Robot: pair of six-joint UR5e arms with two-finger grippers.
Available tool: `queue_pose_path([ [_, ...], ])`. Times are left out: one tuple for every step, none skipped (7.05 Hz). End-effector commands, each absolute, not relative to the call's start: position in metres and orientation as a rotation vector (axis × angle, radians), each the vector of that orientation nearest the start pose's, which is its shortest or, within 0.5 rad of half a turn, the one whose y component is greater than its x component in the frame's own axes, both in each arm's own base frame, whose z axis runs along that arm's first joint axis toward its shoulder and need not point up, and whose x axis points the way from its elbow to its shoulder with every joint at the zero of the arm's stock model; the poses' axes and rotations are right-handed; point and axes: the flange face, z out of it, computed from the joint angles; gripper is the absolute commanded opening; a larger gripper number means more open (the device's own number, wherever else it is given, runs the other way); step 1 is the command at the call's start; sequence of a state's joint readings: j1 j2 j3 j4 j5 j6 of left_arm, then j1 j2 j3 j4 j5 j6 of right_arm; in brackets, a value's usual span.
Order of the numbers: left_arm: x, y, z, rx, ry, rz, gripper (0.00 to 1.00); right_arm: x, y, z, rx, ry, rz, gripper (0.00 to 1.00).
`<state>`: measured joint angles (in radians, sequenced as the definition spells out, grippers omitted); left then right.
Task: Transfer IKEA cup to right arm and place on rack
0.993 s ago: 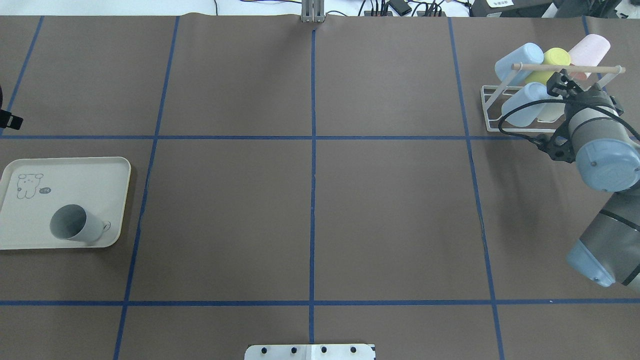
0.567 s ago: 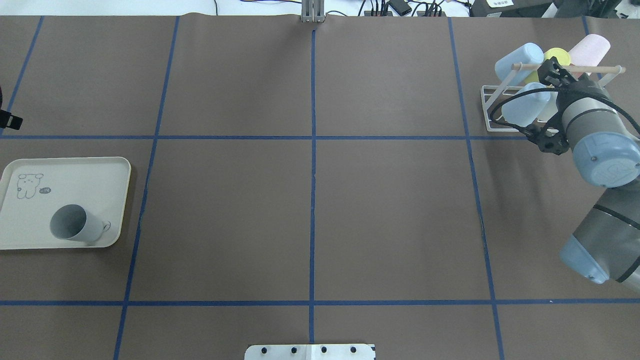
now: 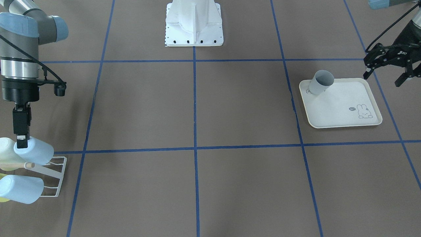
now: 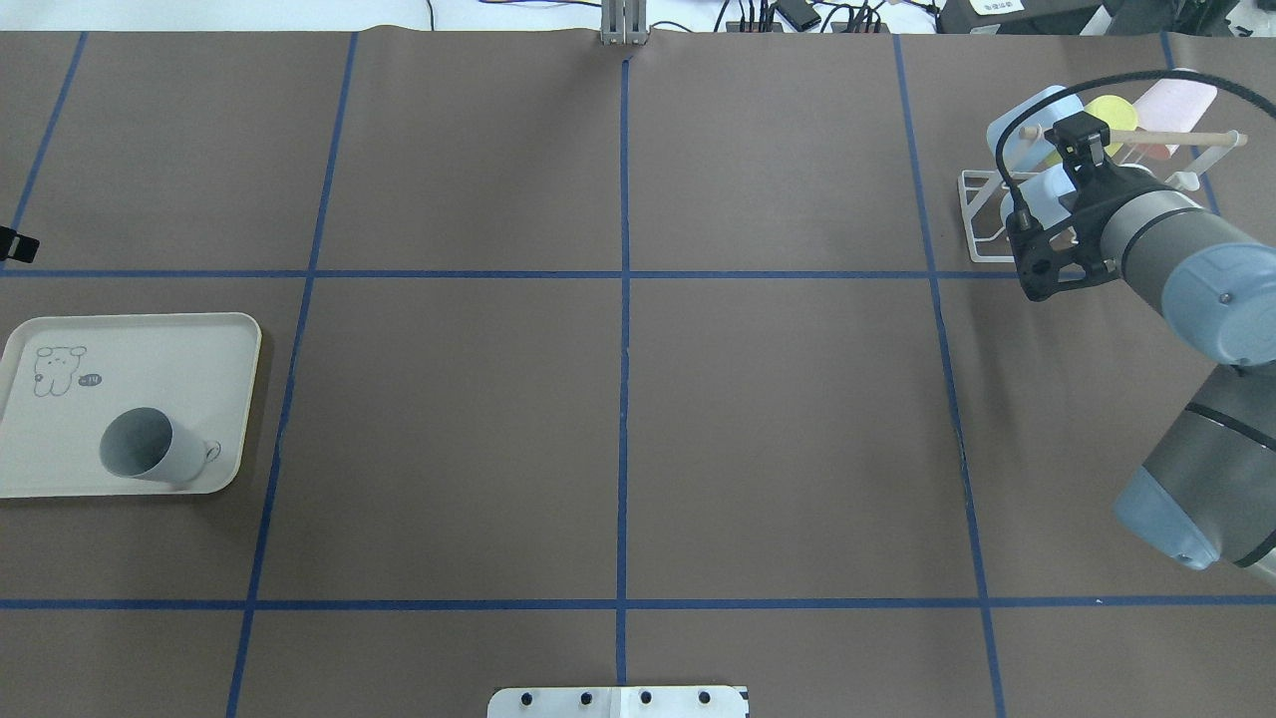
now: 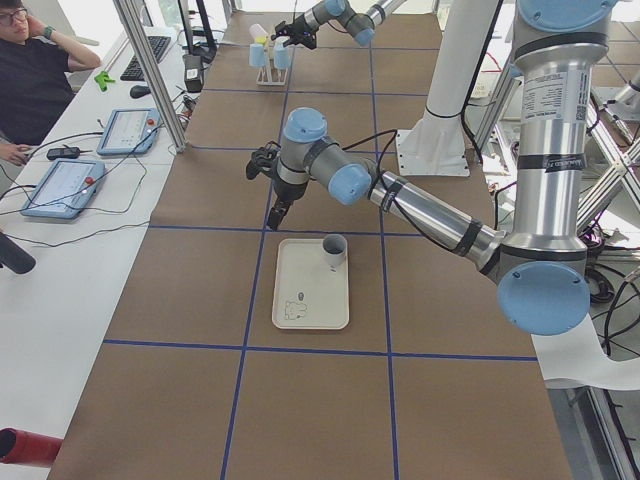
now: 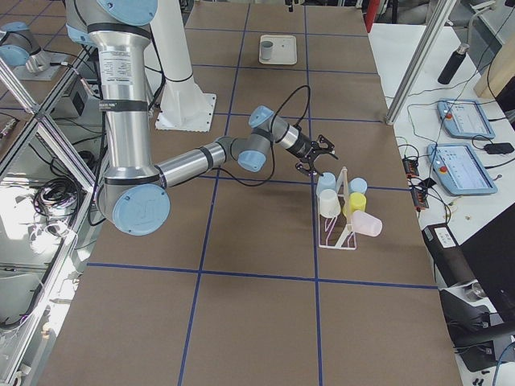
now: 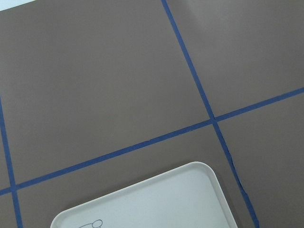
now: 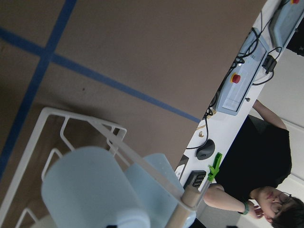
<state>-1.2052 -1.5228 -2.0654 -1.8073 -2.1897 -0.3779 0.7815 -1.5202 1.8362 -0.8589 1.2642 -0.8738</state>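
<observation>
Grey IKEA cup (image 4: 150, 457) stands upright on tray (image 4: 150, 359), at the corner nearest robot & table centre. Prob. light, stiff, smooth plastic; pinch the rim wall, one finger inside. Left gripper (image 3: 383, 76) hovers just off tray's outer edge, fingers spread, empty. Front view shows that; overhead crops it. Right gripper (image 4: 1082, 135), far from tray at rack (image 4: 1186, 138), looks spread.

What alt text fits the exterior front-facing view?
A grey cup stands on a cream tray at right, the open left gripper nearby. At far left, the right gripper hangs over a white rack of cups.
</observation>
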Motion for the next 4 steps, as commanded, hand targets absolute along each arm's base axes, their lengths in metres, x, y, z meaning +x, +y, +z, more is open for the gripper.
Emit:
queue_pose_path([
  [0.083,-0.428,0.452,0.423,0.801,0.203,1.00,-0.273,-0.472,0.410,1.144,-0.129,-0.967,0.81],
  [0.081,-0.424,0.457,0.419,0.798,0.115,1.00,-0.287,-0.461,0.406,1.153,-0.330,-0.810,0.82],
  [0.084,-0.414,0.466,0.415,0.804,0.073,1.00,-0.311,-0.451,0.387,1.133,-0.480,-0.673,0.87],
  [0.104,-0.404,0.472,0.384,0.834,0.072,1.00,-0.336,-0.438,0.375,1.099,-0.590,-0.586,0.97],
])
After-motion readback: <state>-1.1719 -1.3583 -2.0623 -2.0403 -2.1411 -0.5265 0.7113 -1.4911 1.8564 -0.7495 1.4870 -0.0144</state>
